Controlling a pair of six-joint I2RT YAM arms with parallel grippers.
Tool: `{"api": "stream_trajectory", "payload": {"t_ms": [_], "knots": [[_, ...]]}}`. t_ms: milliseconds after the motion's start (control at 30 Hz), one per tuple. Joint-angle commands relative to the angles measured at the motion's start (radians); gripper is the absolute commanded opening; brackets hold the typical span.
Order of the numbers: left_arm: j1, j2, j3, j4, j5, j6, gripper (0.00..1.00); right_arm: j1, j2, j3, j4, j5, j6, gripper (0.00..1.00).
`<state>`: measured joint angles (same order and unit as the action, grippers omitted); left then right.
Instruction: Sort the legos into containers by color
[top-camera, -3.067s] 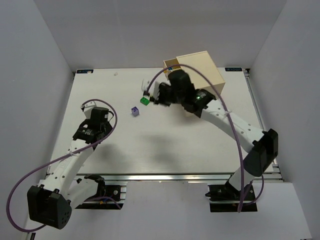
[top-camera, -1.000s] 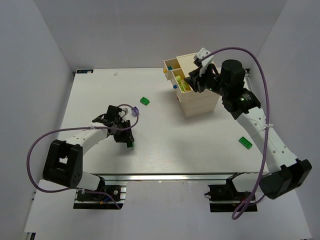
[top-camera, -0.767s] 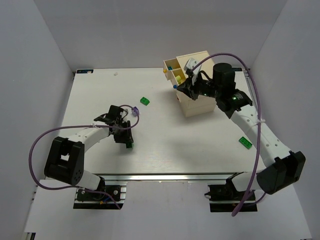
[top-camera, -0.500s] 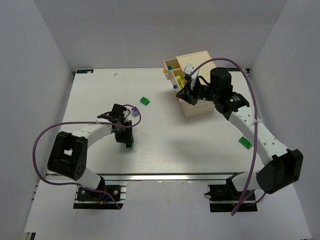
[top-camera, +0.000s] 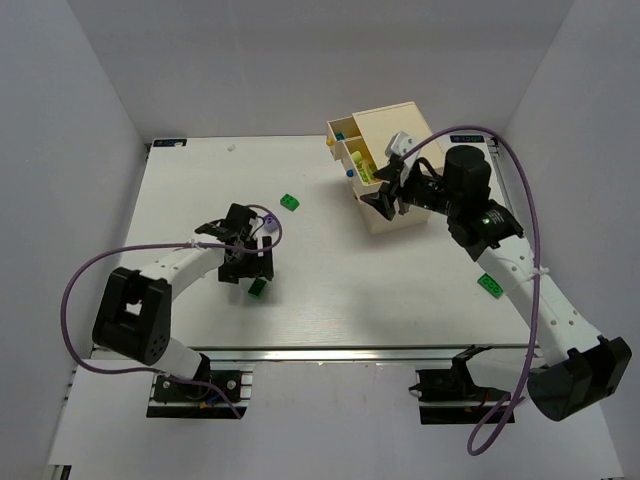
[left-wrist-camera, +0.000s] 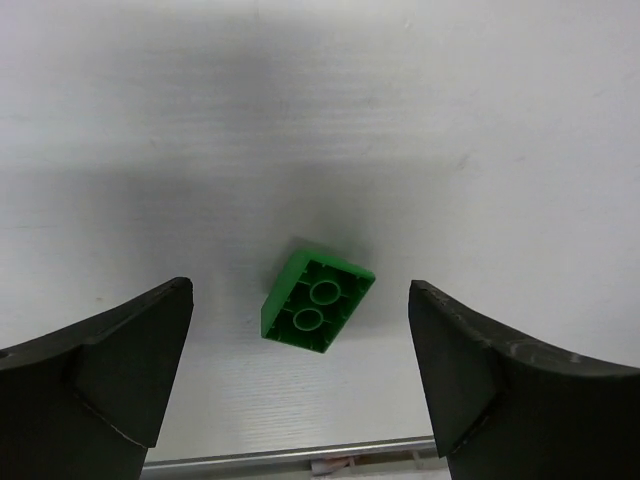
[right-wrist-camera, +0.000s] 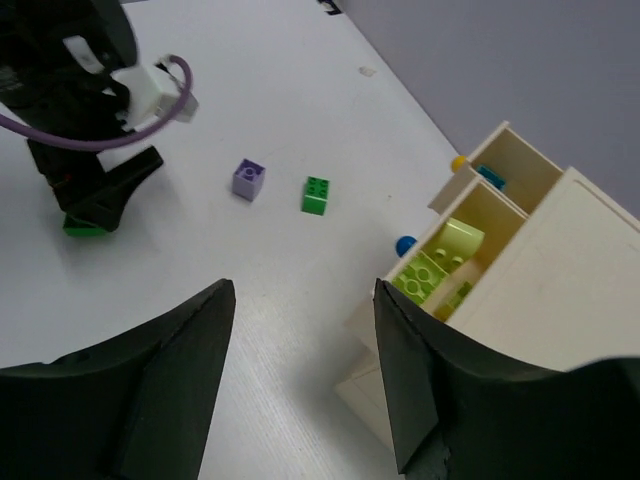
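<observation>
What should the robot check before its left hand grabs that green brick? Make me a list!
1. Left gripper open: ok, jaws wide apart.
2. Green brick between the fingers: ok, it lies between them and touches neither.
3. Brick square to the fingers: not ok, it lies hollow side up and turned at a slant.
4. Room around the brick: ok, only bare table shows in the wrist view.
5. Drawer ready for green: cannot tell; the chest has drawers open, one holding pale yellow-green bricks.
6. Right gripper out of the way: ok, it is open, over by the chest.
</observation>
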<state>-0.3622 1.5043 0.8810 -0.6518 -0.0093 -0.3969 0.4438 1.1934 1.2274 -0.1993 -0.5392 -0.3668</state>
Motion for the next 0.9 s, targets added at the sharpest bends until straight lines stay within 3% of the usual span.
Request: {"api": "stream_trajectory", "payload": {"t_ms": [0, 100, 133, 200, 233, 267, 300, 333, 367, 400, 433, 533, 633, 867], "knots": [[-0.003, -0.108, 0.084, -0.012, -0.078, -0.011, 0.98, -0.02, -0.034, -0.02, 0.073, 0.132, 0.052, 0.64], [-0.003, -0.182, 0.111, 0.013, -0.095, -0.016, 0.97, -0.059, -0.038, -0.031, 0.141, 0.313, 0.163, 0.55], [-0.003, -0.234, 0.113, 0.061, -0.065, -0.01, 0.94, -0.086, -0.035, -0.032, 0.158, 0.349, 0.192, 0.42], [-0.003, -0.288, 0.092, 0.147, 0.007, 0.012, 0.81, -0.15, -0.022, -0.028, 0.189, 0.409, 0.284, 0.26], [-0.003, -0.329, 0.078, 0.259, 0.166, 0.021, 0.53, -0.169, 0.003, -0.01, 0.187, 0.4, 0.307, 0.21], [0.011, -0.337, 0.066, 0.324, 0.237, 0.012, 0.36, -0.184, 0.018, 0.003, 0.186, 0.383, 0.333, 0.2], [0.023, -0.335, 0.041, 0.39, 0.314, -0.003, 0.25, -0.238, 0.037, 0.02, 0.176, 0.333, 0.392, 0.21], [0.023, -0.326, 0.038, 0.514, 0.383, -0.043, 0.13, -0.253, 0.058, 0.064, 0.166, 0.305, 0.417, 0.29], [0.023, -0.275, 0.041, 0.553, 0.461, -0.069, 0.09, -0.27, 0.107, 0.089, 0.153, 0.248, 0.443, 0.37], [0.014, -0.242, 0.059, 0.598, 0.5, -0.109, 0.09, -0.315, 0.132, 0.115, 0.134, 0.217, 0.48, 0.58], [0.014, -0.208, 0.068, 0.694, 0.534, -0.131, 0.18, -0.327, 0.187, 0.173, 0.118, 0.194, 0.492, 0.68], [0.005, -0.095, 0.105, 0.838, 0.581, -0.227, 0.4, -0.391, 0.276, 0.274, 0.048, 0.105, 0.522, 0.86], [0.005, 0.023, 0.124, 1.01, 0.603, -0.328, 0.54, -0.433, 0.408, 0.415, -0.012, 0.032, 0.534, 0.89], [0.005, 0.215, 0.209, 1.296, 0.606, -0.496, 0.56, -0.51, 0.569, 0.555, -0.08, -0.042, 0.534, 0.83]]}}
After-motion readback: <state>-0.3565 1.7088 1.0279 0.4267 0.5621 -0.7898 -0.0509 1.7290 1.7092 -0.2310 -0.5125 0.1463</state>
